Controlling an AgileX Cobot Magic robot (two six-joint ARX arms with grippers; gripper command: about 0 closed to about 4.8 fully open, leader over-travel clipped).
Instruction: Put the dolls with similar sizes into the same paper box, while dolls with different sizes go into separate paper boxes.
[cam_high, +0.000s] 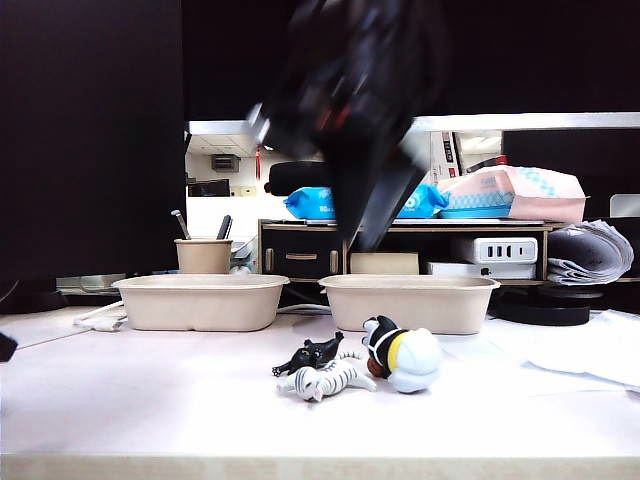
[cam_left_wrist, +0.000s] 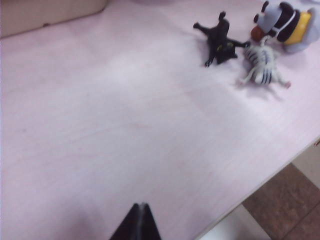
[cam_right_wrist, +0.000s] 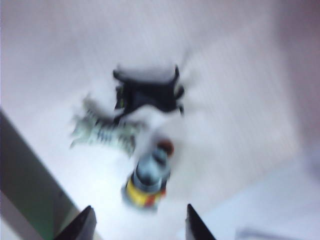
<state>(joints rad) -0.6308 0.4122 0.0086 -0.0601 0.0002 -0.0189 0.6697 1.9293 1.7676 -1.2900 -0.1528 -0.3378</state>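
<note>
The right gripper (cam_right_wrist: 137, 222), jaws parted and empty, is held above the dolls (cam_high: 360, 365) at 6 o'clock of the right box (cam_high: 410, 303); one must be chosen. The left gripper (cam_left_wrist: 137, 222) is closed, idle.

Three dolls clustered mid-table, touching: black animal (cam_high: 310, 355), zebra (cam_high: 330, 378), rounded doll (cam_high: 402, 360). No gap between them. Bare table (cam_high: 150, 400) left and in front of them. Right box (cam_high: 410, 302) just behind cluster, left box (cam_high: 200, 300) well apart. Right gripper (cam_right_wrist: 140, 222) high above, jaws apart; left gripper (cam_left_wrist: 140, 220) low over bare table, fingers together.
</note>
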